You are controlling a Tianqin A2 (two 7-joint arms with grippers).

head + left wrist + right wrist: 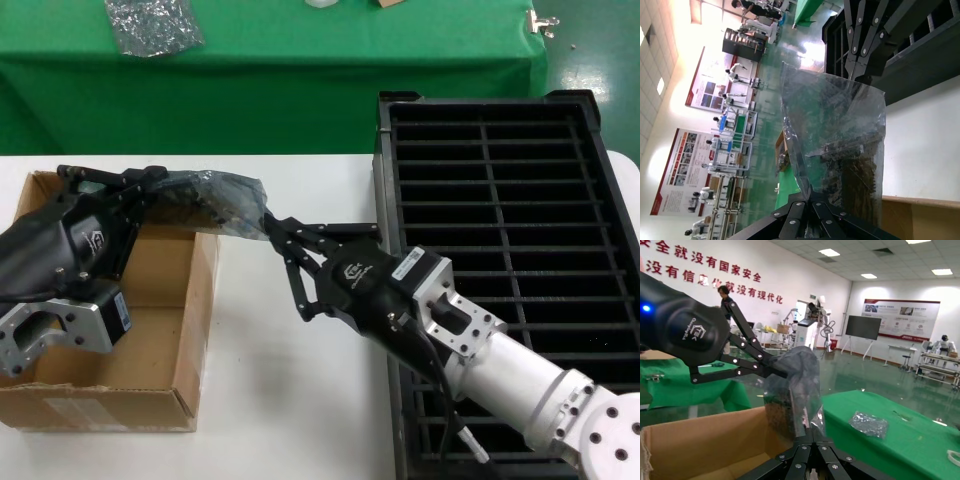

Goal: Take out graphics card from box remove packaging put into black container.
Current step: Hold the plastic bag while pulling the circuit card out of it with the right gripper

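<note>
Bagged card held taut over the box, both grippers clamped on the bag.
Head view: left gripper and right gripper pinching opposite ends; risk of tearing or dropping; tray unfilled beside. Left wrist: card only a blur through bag. Right wrist: bracket hidden, fingertips closed on plastic.

— Is it bright in here?
— Yes. Ceiling lights shine at the upper right. The wall at the left wrist view's upper left glares white. The packaging looks shiny.
</note>
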